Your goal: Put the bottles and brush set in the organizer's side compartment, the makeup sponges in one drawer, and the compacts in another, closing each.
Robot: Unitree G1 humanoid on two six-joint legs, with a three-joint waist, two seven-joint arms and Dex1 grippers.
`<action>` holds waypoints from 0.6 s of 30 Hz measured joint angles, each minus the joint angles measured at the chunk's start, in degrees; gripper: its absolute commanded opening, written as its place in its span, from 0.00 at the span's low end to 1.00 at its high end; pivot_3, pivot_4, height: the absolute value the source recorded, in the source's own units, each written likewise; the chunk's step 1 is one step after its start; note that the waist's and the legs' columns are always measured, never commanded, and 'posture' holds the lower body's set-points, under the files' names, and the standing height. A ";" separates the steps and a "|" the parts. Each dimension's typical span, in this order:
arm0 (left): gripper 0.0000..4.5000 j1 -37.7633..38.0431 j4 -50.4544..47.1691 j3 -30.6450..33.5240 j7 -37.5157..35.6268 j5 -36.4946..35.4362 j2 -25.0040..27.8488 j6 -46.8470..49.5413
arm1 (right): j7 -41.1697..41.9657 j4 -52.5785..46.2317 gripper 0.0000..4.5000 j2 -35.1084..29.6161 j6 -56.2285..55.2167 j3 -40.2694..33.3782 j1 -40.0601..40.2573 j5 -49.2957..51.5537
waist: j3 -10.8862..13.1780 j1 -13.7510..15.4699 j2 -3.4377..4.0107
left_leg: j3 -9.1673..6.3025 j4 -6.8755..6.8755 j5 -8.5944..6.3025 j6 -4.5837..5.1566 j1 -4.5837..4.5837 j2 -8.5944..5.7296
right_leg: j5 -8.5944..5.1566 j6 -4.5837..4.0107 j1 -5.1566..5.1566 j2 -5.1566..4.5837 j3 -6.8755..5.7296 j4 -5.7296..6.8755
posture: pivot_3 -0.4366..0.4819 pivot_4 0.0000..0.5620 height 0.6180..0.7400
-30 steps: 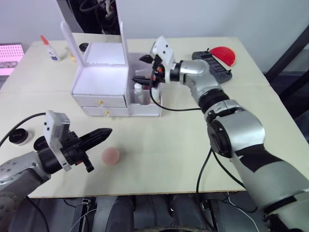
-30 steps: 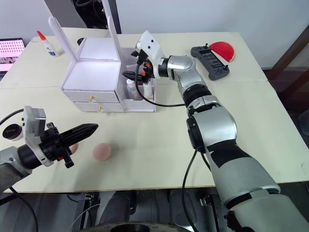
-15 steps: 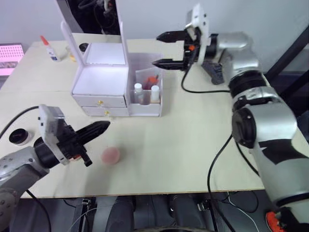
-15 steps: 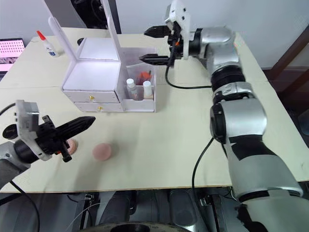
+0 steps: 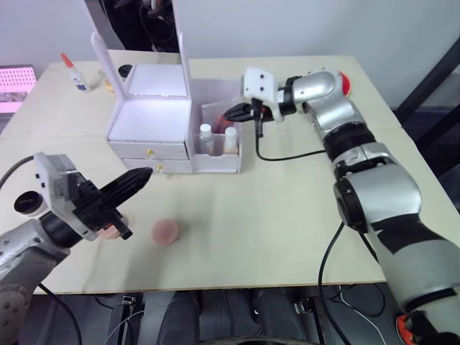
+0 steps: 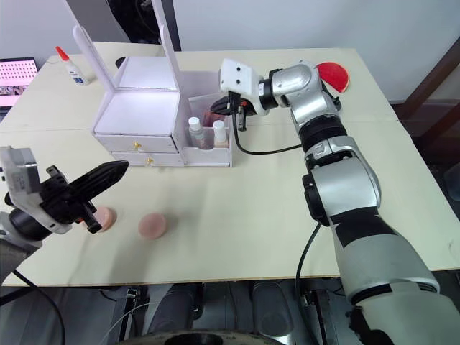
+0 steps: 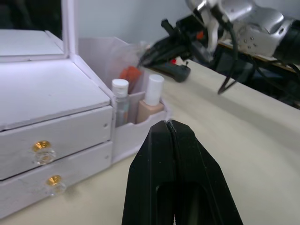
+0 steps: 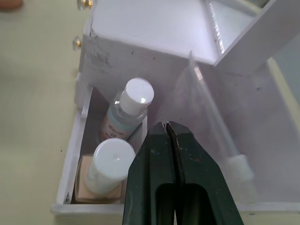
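1. Since half a second ago the right gripper (image 5: 239, 112) has moved across from beside the organizer (image 5: 154, 118), where its fingers were spread wide, and now hovers just over the side compartment (image 5: 228, 160) with the fingers pressed together, holding nothing.
2. Right wrist view: closed fingertips (image 8: 166, 129) sit above the bin. Clear bottle (image 8: 125, 110) and beige bottle (image 8: 104, 169) stand upright at the bin's front end. Brush set (image 8: 213, 126), in a clear sleeve, leans in the section behind them.
3. Left gripper (image 5: 136, 179) has risen slightly and hangs above the table (image 5: 259, 215), in front of the drawers (image 5: 147, 159). Fingers shut, empty, touching nothing.
4. Both drawers closed; gold knobs (image 7: 42, 146) visible.
5. Two pink sponges on the table near the left gripper: one in the open (image 5: 164, 231), one partly hidden by the arm (image 6: 105, 218).
6. One black compact (image 5: 26, 203) lies at the table's left edge, beyond the left arm.
7. Mirror (image 5: 178, 36) upright at the rear.
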 measured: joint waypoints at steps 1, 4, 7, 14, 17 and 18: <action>0.00 0.01 -0.15 0.00 0.54 0.12 -0.27 -0.20 | -2.20 1.12 0.01 0.43 -0.43 0.72 -0.42 -1.10 | 0.00 -0.01 0.00 | 0.00 0.00 0.00 0.00 0.00 0.00 | 0.00 0.00 0.00 0.00 0.00 0.01 | 0.48 0.27 1.00; 0.00 -0.09 -0.88 -0.07 2.05 0.45 -0.66 -0.97 | -10.48 3.89 0.01 2.23 -1.70 1.96 -2.05 -3.98 | 0.00 -0.16 0.00 | -0.01 -0.01 0.00 0.00 0.02 0.00 | 0.00 0.00 -0.01 0.00 0.00 0.03 | 0.48 0.27 1.00; 0.00 -0.05 -1.37 -0.12 2.80 1.35 -0.71 -1.19 | -17.29 5.36 0.01 3.48 -2.99 2.29 -3.40 -5.86 | 0.00 -0.07 0.00 | -0.01 -0.02 0.00 0.00 0.02 0.00 | 0.00 0.00 -0.01 0.00 0.00 0.03 | 0.48 0.27 1.00; 0.00 -0.62 -0.83 -0.14 3.52 2.76 -0.87 -2.33 | -18.90 5.92 0.01 3.07 -4.22 0.28 -4.59 -4.81 | 0.00 0.03 -0.01 | -0.01 0.00 0.00 0.00 0.02 0.00 | 0.00 0.00 0.02 0.00 0.00 0.01 | 0.48 0.27 1.00; 0.00 -0.85 0.12 -0.11 3.37 2.77 -0.86 -2.57 | -14.34 5.83 0.01 1.81 -3.26 -3.26 -4.59 -1.30 | 0.00 0.01 -0.01 | -0.01 0.00 0.00 0.00 0.02 0.00 | 0.03 0.05 0.02 0.00 0.00 0.01 | 0.48 0.27 1.00; 0.00 -0.84 0.55 -0.06 3.21 2.79 -0.83 -2.59 | -12.48 5.76 0.01 1.03 -2.55 -4.48 -4.59 0.01 | 0.00 0.05 -0.01 | -0.01 0.00 0.00 0.00 0.01 0.00 | 0.03 0.05 0.03 0.00 0.00 0.01 | 0.48 0.27 1.00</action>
